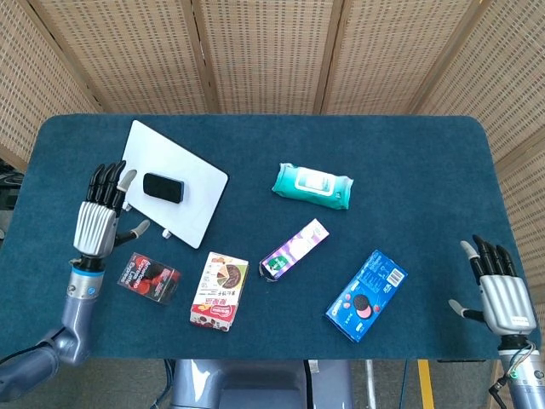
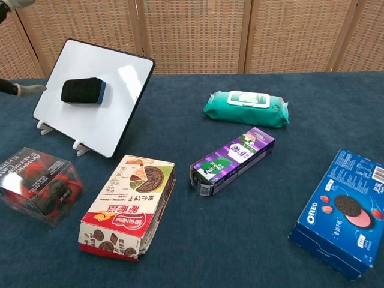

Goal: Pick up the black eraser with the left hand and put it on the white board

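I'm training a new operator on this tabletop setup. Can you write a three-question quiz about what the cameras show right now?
1. True or false: the eraser lies on the whiteboard.
2. Which robot hand is nearer the whiteboard? A) left robot hand B) right robot hand
3. Fill in: the blue cookie box lies nearest the ___ robot hand.

Key: 1 true; 2 A; 3 right.
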Robot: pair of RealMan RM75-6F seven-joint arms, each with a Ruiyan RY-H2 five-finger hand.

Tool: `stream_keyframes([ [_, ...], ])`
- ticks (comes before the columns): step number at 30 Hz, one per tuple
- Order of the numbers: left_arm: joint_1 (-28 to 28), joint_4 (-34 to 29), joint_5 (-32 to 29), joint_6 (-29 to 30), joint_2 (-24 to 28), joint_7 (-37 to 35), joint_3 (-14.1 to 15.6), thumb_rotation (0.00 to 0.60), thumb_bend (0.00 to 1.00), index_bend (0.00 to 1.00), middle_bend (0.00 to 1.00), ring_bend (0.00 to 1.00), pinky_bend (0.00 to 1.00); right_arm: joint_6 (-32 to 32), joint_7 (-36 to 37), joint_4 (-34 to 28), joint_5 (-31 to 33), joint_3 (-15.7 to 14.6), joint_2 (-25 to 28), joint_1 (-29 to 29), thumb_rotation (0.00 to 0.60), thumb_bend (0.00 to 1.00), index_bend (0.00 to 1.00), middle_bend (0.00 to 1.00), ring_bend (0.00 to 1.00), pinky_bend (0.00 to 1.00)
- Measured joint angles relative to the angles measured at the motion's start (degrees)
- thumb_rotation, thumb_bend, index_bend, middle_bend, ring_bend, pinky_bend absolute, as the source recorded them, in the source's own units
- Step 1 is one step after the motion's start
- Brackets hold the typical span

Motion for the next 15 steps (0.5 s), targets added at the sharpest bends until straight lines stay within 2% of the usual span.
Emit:
stream_keyframes([
  [5, 5.3, -24.7, -1.0, -0.4, 11.0, 11.6, 3.8, 0.600, 0.03, 0.00, 0.00, 0.00, 0.00, -0.7, -0.5, -1.0, -0.2, -0.6, 0.9, 0.0, 0.600, 0.03, 0.03, 0.00, 0.00, 0.00],
  [8, 8.7, -36.2, -2.3, -1.2, 17.1, 17.6, 6.1, 0.600, 0.04, 0.00, 0.00, 0.00, 0.00, -0.7, -1.2, -1.4, -0.3, -0.7, 1.1, 0.0, 0.600, 0.03, 0.02, 0.00, 0.00, 0.00],
  [11, 11.4, -42.2, -3.5, -2.1, 20.1, 21.0, 7.7, 0.600, 0.05, 0.00, 0.00, 0.00, 0.00, -0.7, -2.0, -1.7, -0.3, -0.7, 1.0, 0.0, 0.600, 0.03, 0.02, 0.00, 0.00, 0.00],
  [15, 15.5, -42.5, -4.1, -2.9, 22.8, 24.8, 9.3, 0.600, 0.05, 0.00, 0.00, 0.00, 0.00, -0.7, -2.5, -1.5, -0.3, -0.7, 0.7, 0.1, 0.600, 0.03, 0.02, 0.00, 0.00, 0.00],
])
